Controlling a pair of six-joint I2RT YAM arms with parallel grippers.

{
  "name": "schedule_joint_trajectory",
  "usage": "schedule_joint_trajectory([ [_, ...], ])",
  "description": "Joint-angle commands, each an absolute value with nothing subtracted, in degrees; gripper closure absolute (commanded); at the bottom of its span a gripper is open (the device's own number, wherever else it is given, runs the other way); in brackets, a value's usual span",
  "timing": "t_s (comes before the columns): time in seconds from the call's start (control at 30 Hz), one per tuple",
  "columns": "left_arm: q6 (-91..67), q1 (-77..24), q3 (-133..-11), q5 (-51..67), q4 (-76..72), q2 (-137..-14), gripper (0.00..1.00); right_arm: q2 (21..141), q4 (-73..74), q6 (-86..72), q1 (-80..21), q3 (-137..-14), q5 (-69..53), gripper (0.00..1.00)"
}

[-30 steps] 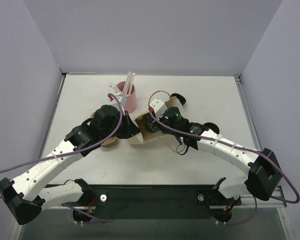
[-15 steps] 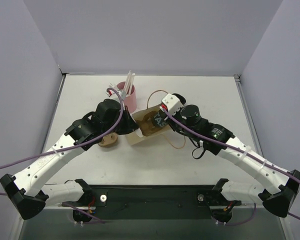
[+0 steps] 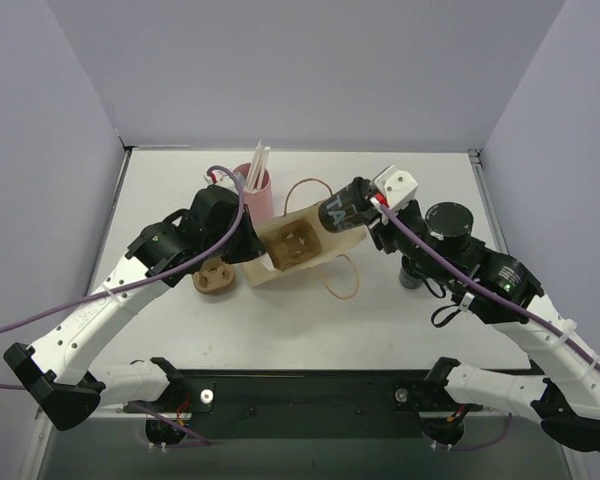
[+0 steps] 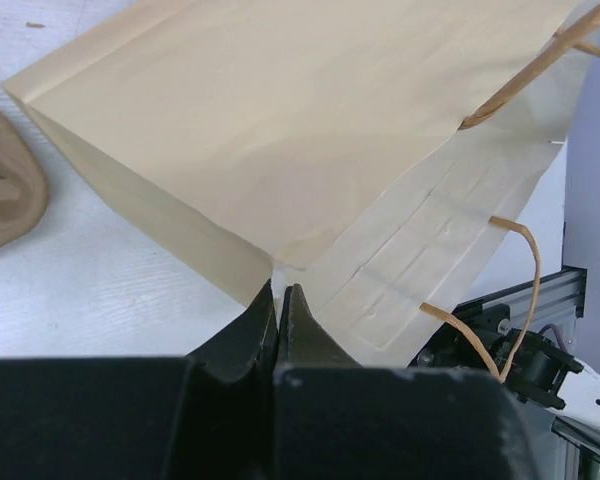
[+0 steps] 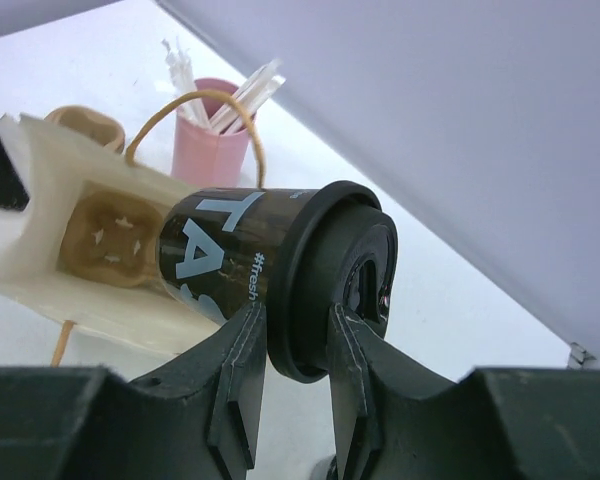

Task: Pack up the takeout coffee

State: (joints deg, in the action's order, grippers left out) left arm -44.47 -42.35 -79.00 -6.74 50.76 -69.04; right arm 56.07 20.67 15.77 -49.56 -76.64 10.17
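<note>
A cream paper bag (image 4: 280,130) with tan twisted-paper handles (image 4: 528,75) is showing a brown moulded-pulp cup tray (image 5: 110,235) in its opening. A dark brown takeout coffee cup (image 5: 220,250) is carrying pale blue lettering and wearing a black plastic lid (image 5: 365,270). A pink paper cup (image 5: 208,150) is displaying white straws (image 5: 245,90). A second brown pulp tray (image 3: 215,280) is contrasting with the white table (image 3: 400,330). Purple cables (image 3: 20,336) are trailing along white-and-black robot arms (image 3: 90,325).

The bag (image 4: 280,130) is smooth matt paper; the cup (image 5: 215,260) at its mouth is faintly shiny card with a smooth plastic lid (image 5: 330,250).
</note>
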Motion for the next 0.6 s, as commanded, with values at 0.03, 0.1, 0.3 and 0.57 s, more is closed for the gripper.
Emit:
schedule_joint_trajectory([
  [0.03, -42.63, -40.34, -82.09, -2.74, 55.02, -68.47, 1.0, 56.86, 21.97, 19.24, -49.75, -82.26, 18.62, 0.91],
  [0.1, -42.1, -39.9, -81.91, -0.98, 56.42, -67.94, 1.0, 57.56, 22.15, 22.14, -49.22, -82.62, 23.0, 0.91],
  [0.3, -39.9, -38.76, -80.86, 4.39, 60.73, -65.74, 1.0, 63.18, 26.27, 23.73, -47.11, -85.6, 30.32, 0.9],
  [0.57, -37.27, -37.09, -80.33, 6.07, 63.89, -64.07, 1.0, 68.81, 29.88, 15.74, -46.23, -80.44, 35.58, 0.91],
])
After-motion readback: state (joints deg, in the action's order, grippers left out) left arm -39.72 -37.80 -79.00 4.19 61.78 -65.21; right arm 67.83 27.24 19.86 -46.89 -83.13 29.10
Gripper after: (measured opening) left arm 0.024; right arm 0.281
